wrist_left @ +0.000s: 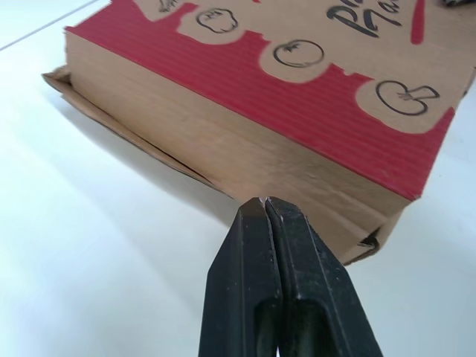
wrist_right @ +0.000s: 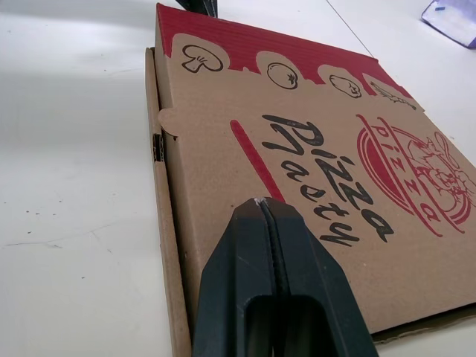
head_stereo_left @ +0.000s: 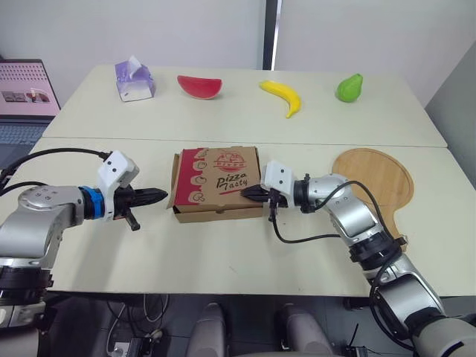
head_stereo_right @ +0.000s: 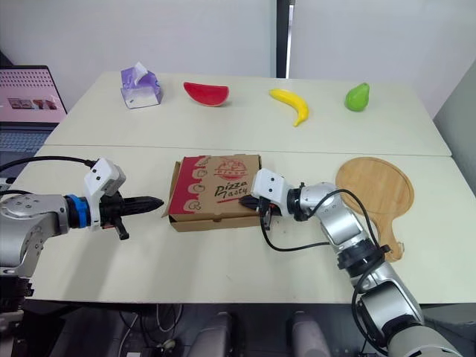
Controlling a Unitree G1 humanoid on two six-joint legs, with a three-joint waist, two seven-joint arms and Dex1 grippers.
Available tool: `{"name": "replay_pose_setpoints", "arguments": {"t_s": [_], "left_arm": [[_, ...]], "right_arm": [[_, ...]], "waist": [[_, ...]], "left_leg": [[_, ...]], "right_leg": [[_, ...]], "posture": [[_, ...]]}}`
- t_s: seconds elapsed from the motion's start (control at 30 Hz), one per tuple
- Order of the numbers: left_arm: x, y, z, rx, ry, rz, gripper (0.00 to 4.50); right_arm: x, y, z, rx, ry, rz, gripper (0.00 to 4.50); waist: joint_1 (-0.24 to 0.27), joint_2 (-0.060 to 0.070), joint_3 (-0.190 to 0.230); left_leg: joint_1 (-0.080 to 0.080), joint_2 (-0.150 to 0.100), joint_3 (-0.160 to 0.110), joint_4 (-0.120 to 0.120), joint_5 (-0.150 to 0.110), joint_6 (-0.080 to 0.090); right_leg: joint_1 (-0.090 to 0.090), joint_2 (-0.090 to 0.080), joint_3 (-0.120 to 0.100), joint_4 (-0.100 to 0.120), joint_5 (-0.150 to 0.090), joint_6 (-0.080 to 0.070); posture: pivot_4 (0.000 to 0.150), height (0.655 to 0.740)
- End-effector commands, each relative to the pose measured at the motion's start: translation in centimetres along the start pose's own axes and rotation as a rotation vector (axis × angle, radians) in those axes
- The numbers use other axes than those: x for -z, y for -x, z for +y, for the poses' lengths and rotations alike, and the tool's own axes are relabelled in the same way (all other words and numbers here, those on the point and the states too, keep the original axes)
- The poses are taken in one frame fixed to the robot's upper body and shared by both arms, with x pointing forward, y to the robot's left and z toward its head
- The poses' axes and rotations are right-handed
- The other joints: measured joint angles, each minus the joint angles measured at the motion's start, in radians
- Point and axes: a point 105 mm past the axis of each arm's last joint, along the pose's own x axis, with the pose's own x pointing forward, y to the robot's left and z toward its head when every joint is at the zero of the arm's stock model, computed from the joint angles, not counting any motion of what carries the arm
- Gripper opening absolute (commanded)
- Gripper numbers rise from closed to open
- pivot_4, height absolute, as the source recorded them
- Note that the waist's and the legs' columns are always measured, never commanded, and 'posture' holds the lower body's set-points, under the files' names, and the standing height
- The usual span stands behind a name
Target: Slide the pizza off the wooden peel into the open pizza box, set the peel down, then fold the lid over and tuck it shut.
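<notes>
The pizza box [head_stereo_left: 216, 182] lies on the table with its printed lid folded down over it; the pizza is hidden. My left gripper [head_stereo_left: 162, 195] is shut, its tips just off the box's left side [wrist_left: 223, 141]. My right gripper [head_stereo_left: 248, 193] is shut too, its tips resting on the lid's right front corner [wrist_right: 297, 186]. The round wooden peel [head_stereo_left: 375, 178] lies flat on the table to the right of the box, behind my right forearm.
On the far table stand a purple tissue box [head_stereo_left: 134, 80], a red watermelon slice [head_stereo_left: 199, 86], a banana [head_stereo_left: 282, 97] and a green pear [head_stereo_left: 349, 88]. A laptop [head_stereo_left: 26, 97] sits off the left edge. A seam [head_stereo_left: 223, 141] divides the two tables.
</notes>
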Motion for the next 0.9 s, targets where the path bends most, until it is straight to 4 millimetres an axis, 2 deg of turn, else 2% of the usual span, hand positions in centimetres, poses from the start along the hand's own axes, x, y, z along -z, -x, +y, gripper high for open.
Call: {"name": "replay_pose_setpoints", "arguments": {"t_s": [0.03,0.3,0.7,0.83,0.9], "left_arm": [[-0.8,-0.7,-0.8,0.030,-0.017,-0.026,0.00],[-1.2,-1.6,-1.6,0.081,-0.001,-0.036,0.00],[-2.1,-1.7,-2.2,0.119,0.036,-0.078,0.00],[-0.7,-1.4,-1.8,0.094,-0.023,0.013,0.00],[-0.7,-1.0,-1.5,0.084,-0.020,0.013,0.00]], "right_arm": [[-1.1,0.0,-0.5,0.014,0.037,-0.028,0.04],[-1.1,0.0,-0.5,0.020,0.034,-0.029,0.04],[-1.2,0.0,-0.8,0.032,0.031,-0.034,0.04],[-1.2,-0.1,-0.9,0.031,0.031,-0.035,0.04],[-1.3,-0.2,-0.8,0.029,0.033,-0.035,0.04]], "waist": [[-0.001,0.000,0.000],[-0.001,0.000,0.000],[-0.001,0.000,0.000],[-0.001,0.000,0.000],[-0.002,0.000,0.000]], "left_leg": [[0.000,0.000,0.000,0.000,0.000,0.000],[0.000,0.000,0.000,0.000,0.000,0.000],[0.000,0.000,0.000,0.000,0.000,0.000],[0.000,0.000,0.000,0.000,0.000,0.000],[0.000,0.000,0.000,0.000,0.000,0.000]], "right_leg": [[0.000,0.000,0.000,0.000,0.000,0.000],[0.000,0.000,0.000,0.000,0.000,0.000],[0.000,0.000,0.000,0.000,0.000,0.000],[0.000,0.000,0.000,0.000,0.000,0.000],[0.000,0.000,0.000,0.000,0.000,0.000]], "posture": [[0.150,0.7400],[0.150,0.7400],[0.150,0.7400],[0.150,0.7400],[0.150,0.7400]]}}
